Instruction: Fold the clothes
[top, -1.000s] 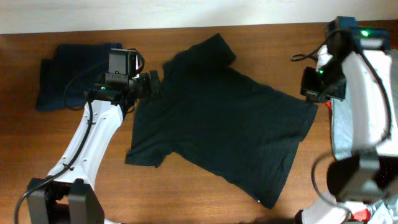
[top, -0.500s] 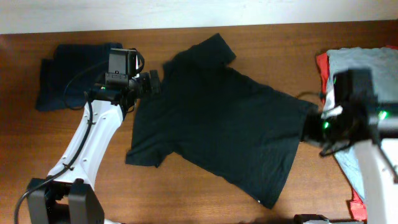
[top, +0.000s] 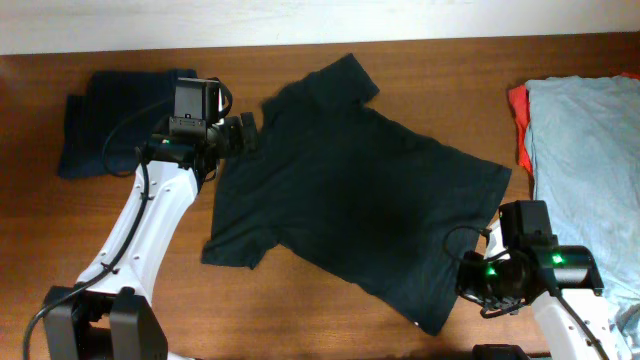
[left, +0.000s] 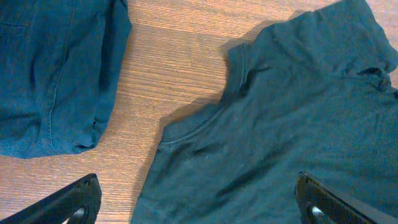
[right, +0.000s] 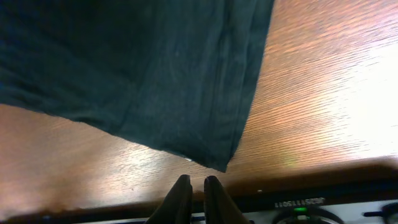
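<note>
A black T-shirt (top: 350, 190) lies spread flat and askew on the wooden table, collar toward the left. My left gripper (top: 245, 132) hovers over the collar (left: 205, 121). It is wide open in the left wrist view (left: 198, 199), with only its fingertips (left: 81, 198) showing above the fabric. My right gripper (top: 468, 288) is low at the near right, just off the shirt's hem corner (right: 224, 167). In the right wrist view (right: 194, 183) its jaws stand a narrow gap apart with nothing between them. A small white mark (right: 188, 160) shows at the hem.
A folded navy garment (top: 110, 120) lies at the back left, its edge (left: 50, 74) close to the collar. A light grey-blue garment (top: 590, 160) lies on a red one (top: 518, 120) at the right edge. The table's front edge (right: 261, 193) runs just beyond my right fingers.
My right arm has swung from the back right, by the shirt's far hem corner, down to the near right beside the near hem corner, and its jaws have parted slightly. The left arm has not moved.
</note>
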